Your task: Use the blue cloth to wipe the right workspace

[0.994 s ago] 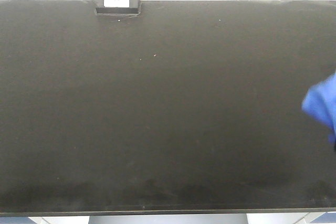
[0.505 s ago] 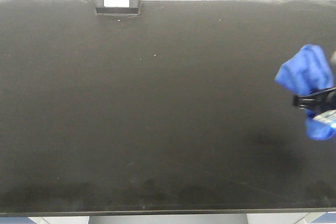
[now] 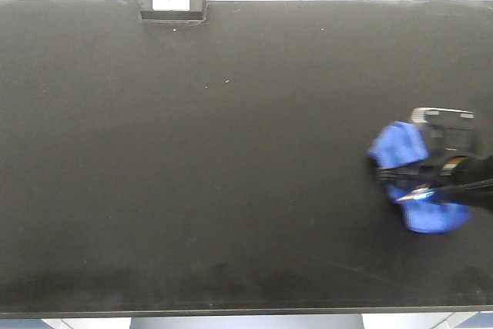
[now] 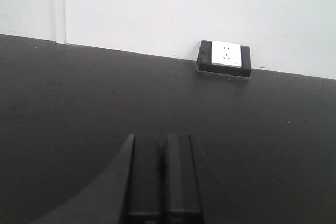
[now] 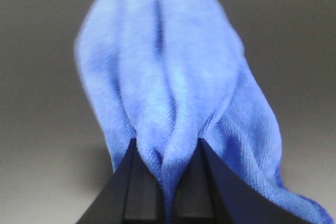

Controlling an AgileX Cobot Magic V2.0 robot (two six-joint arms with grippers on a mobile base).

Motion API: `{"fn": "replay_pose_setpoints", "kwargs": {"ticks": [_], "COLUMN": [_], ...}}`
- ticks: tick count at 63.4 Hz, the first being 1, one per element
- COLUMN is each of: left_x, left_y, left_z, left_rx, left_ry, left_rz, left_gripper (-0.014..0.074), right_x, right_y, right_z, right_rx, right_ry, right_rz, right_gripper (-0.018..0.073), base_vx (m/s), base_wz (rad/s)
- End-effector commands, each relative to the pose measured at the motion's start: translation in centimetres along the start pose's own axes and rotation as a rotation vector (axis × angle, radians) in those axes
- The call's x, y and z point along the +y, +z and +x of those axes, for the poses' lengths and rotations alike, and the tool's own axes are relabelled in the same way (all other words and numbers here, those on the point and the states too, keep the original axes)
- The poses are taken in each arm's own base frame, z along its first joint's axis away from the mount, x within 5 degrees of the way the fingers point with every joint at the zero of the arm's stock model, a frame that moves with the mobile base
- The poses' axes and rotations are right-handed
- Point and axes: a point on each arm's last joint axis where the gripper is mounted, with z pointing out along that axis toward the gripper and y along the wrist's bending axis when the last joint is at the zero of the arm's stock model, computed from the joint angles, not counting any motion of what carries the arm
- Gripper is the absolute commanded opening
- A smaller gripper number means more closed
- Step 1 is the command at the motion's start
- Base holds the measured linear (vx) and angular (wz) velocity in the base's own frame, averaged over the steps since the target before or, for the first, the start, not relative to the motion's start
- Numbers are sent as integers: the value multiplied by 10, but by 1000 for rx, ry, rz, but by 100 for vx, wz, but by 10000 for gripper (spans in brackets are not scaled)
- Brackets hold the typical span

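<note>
the right hand [image 3: 422, 179] reaches in from the right edge of the black worktop [image 3: 231, 175], low over its right side, fingers pointing leftward. it is clenched on the blue cloth [image 3: 400, 148], which bunches between its two fingers [image 5: 142, 187] and spills out to both sides of them. the left hand [image 4: 163, 182] is held above the worktop with its fingers pressed together, grasping nothing, facing the socket box [image 4: 224, 59] that sits at the back edge against the white wall [image 4: 157, 9].
</note>
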Motion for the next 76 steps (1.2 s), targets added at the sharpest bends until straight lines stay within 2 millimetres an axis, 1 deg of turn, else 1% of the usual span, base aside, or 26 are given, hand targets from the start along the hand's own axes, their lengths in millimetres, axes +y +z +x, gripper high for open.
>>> {"fn": "replay_pose_setpoints", "kwargs": {"ticks": [1,4,5,11,14,16,21,27,29,30,33,34,37,43,44,46,50,52,55,59,62,69,73,76], "left_x": [0,0,0,0,0,0,0,0,0,0,0,0,0,0,0,0,0,0,0,0,0,0,0,0], "left_y": [0,0,0,0,0,0,0,0,0,0,0,0,0,0,0,0,0,0,0,0,0,0,0,0], "left_z": [2,2,2,2,2,2,2,2,2,2,2,2,2,2,2,2,2,2,2,2,2,2,2,2], "left_rx": [-67,-67,-67,-67,-67,-67,-67,-67,-67,-67,-67,-67,-67,-67,-67,-67,-67,-67,-67,-67,-67,-67,-67,-67], "left_ry": [-15,-15,-15,-15,-15,-15,-15,-15,-15,-15,-15,-15,-15,-15,-15,-15,-15,-15,-15,-15,-15,-15,-15,-15], "left_rz": [17,17,17,17,17,17,17,17,17,17,17,17,17,17,17,17,17,17,17,17,17,17,17,17], "left_gripper": [-6,-6,-6,-6,-6,-6,-6,-6,-6,-6,-6,-6,-6,-6,-6,-6,-6,-6,-6,-6,-6,-6,-6,-6], "right_x": [38,59,70,107,118,120,114,87,75,65,42,38,4,-46,-57,-71,-96,-104,-108,-105,-97,-65,-39,-24], "right_y": [-4,-4,-4,-6,-8,-8,-6,1,3,4,7,8,9,7,5,3,-1,-3,-4,-3,-1,4,7,8], "right_z": [-9,-3,1,18,24,26,25,15,11,8,2,1,-6,-11,-11,-11,-9,-8,-6,-6,-7,-11,-11,-10], "right_rx": [-99,-93,-88,-80,-74,-70,-52,-34,-29,-30,-24,-24,-31,-48,-54,-65,-80,-80,-77,-71,-67,-58,-52,-49], "right_ry": [-92,-104,-120,-192,-226,-235,-222,-165,-151,-128,-94,-92,-23,88,122,162,235,261,288,300,281,183,104,56], "right_rz": [-99,-150,-176,-271,-297,-303,-282,-207,-175,-150,-94,-84,-7,106,132,163,220,239,247,238,220,149,90,56], "right_gripper": [2,2,2,2,2,2,2,2,2,2,2,2,2,2,3,4,4,5,6,6,7,8,9,10], "base_vx": [0,0,0,0,0,0,0,0,0,0,0,0,0,0,0,0,0,0,0,0,0,0,0,0], "base_wz": [0,0,0,0,0,0,0,0,0,0,0,0,0,0,0,0,0,0,0,0,0,0,0,0]}}
